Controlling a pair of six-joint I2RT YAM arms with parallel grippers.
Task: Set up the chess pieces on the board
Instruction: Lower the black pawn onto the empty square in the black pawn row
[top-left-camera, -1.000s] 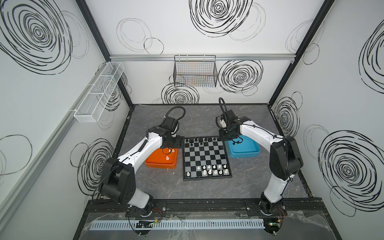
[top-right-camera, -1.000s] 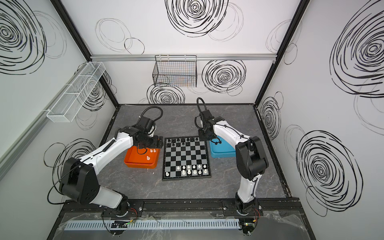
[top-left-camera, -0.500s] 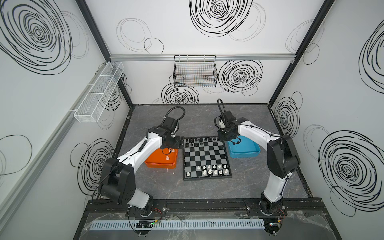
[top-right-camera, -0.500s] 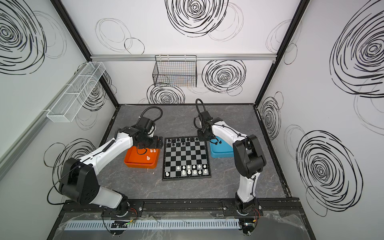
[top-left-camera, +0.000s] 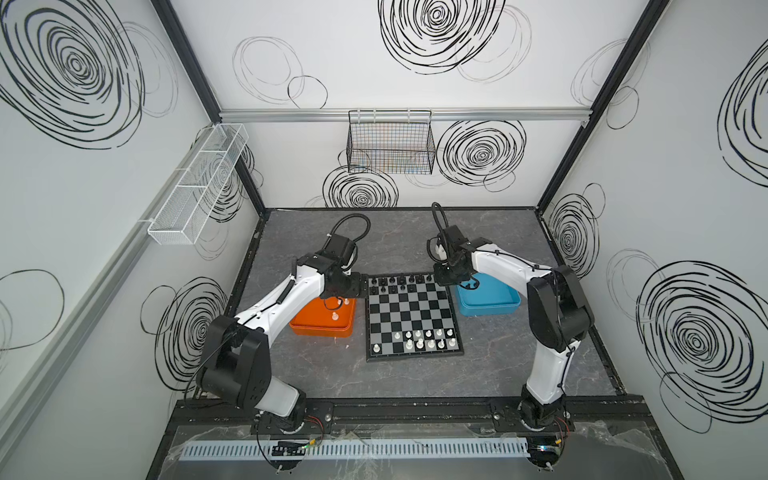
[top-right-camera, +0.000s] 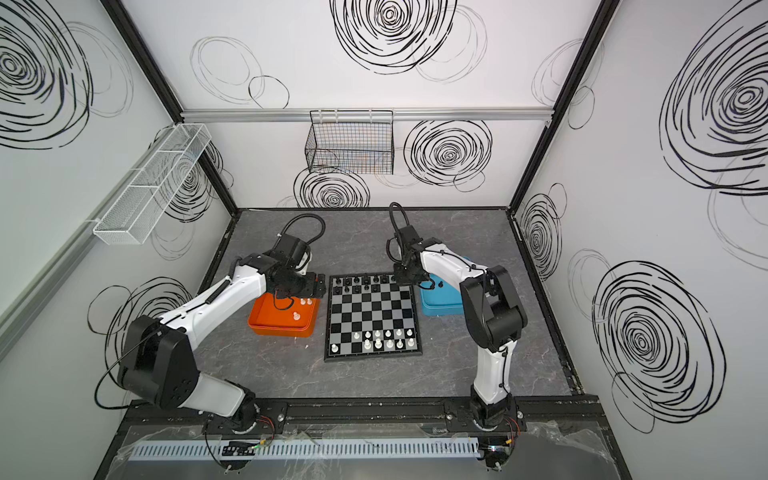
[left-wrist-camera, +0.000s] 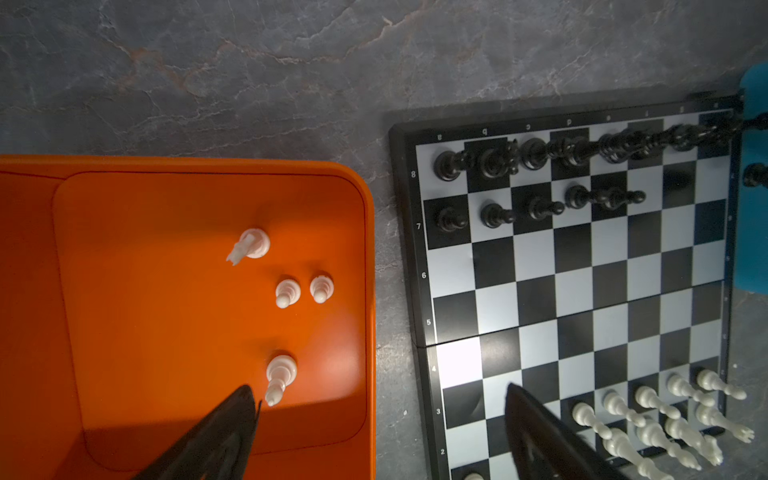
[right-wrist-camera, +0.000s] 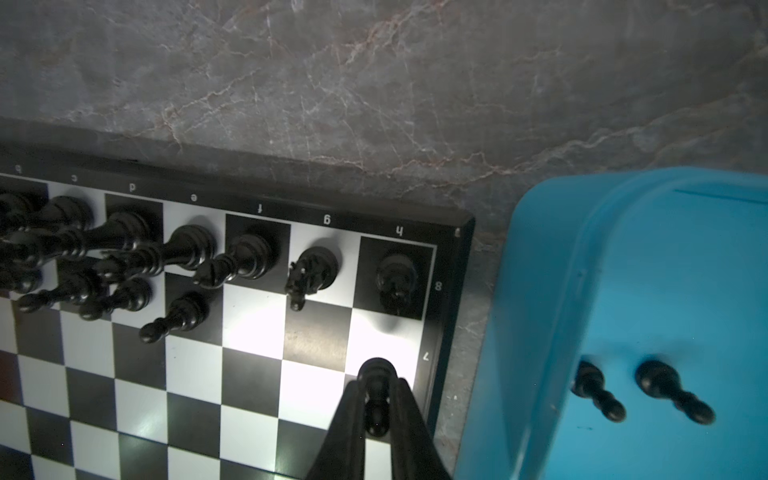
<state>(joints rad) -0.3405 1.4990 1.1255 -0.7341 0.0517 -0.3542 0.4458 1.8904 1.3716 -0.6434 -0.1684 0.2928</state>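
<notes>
Right wrist view: right gripper (right-wrist-camera: 376, 390) pinches a black pawn (right-wrist-camera: 376, 370) at the 1 o'clock corner of the board (right-wrist-camera: 316, 340); a crooked release may tip it onto the rook (right-wrist-camera: 395, 276).

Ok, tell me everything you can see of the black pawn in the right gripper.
The black pawn is small and glossy, plastic by its look: round base, narrow stem, ball head. It stands about upright between the right gripper's two dark fingers, which close on its sides. Its base is over the light h7 square at the board's edge beside the blue tray. Whether it rests on the square cannot be told.
</notes>
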